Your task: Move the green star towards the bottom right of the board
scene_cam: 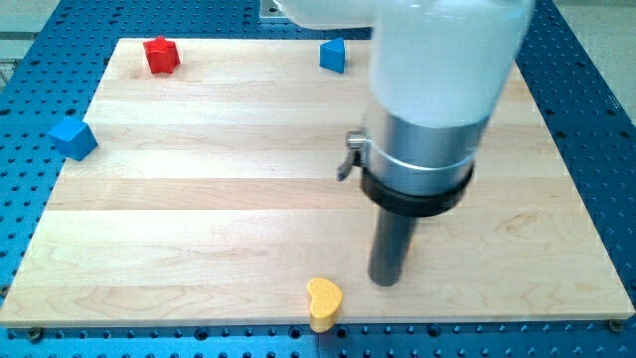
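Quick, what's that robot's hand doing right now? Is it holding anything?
No hand here: the arm ends in a dark rod, holding nothing.
My tip rests on the board, just right of the yellow heart, not touching it.
No green star is visible.

My arm comes down from the view's top, right of centre, a broad white housing narrowing to a silver collar and a black ring; below it the dark rod stands upright. My tip (386, 280) rests near the view's bottom.
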You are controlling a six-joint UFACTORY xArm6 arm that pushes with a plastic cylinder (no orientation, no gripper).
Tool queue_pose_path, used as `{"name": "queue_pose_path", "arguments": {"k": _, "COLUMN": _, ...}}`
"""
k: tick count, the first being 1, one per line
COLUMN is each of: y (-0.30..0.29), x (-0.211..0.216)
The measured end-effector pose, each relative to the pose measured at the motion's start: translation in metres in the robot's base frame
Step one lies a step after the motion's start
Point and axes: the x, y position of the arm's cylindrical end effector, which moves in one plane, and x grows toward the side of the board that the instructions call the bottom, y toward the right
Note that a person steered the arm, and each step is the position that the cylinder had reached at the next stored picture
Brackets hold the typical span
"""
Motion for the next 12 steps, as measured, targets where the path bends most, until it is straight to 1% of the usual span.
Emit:
{"name": "queue_pose_path", "arguments": {"k": 1, "y": 0.012, "x": 0.002}}
{"name": "queue_pose_path", "arguments": {"k": 2, "y": 0.08, "x": 0.006}}
{"name": "queue_pose_path", "arguments": {"k": 3, "y": 0.084, "x": -0.022}}
{"name": "queue_pose_path", "arguments": {"k": 4, "y": 0.046, "x": -0.027}}
{"name": "queue_pose_path", "arguments": {"k": 5, "y": 0.036, "x": -0.044}}
{"name": "queue_pose_path", "arguments": {"k": 6, "y": 0.022, "x": -0.085}}
{"name": "queue_pose_path", "arguments": {"k": 7, "y": 0.002, "x": -0.115}}
{"name": "queue_pose_path", "arguments": {"k": 8, "y": -0.052, "x": -0.136}}
{"name": "queue_pose_path", "arguments": {"k": 9, "y": -0.079, "x": -0.151}}
{"name": "queue_pose_path", "arguments": {"k": 10, "y": -0.046, "x": -0.183}}
{"name": "queue_pose_path", "arguments": {"k": 11, "y": 0.036, "x": -0.156}}
{"name": "queue_pose_path", "arguments": {"k": 12, "y": 0.076, "x": -0.091}}
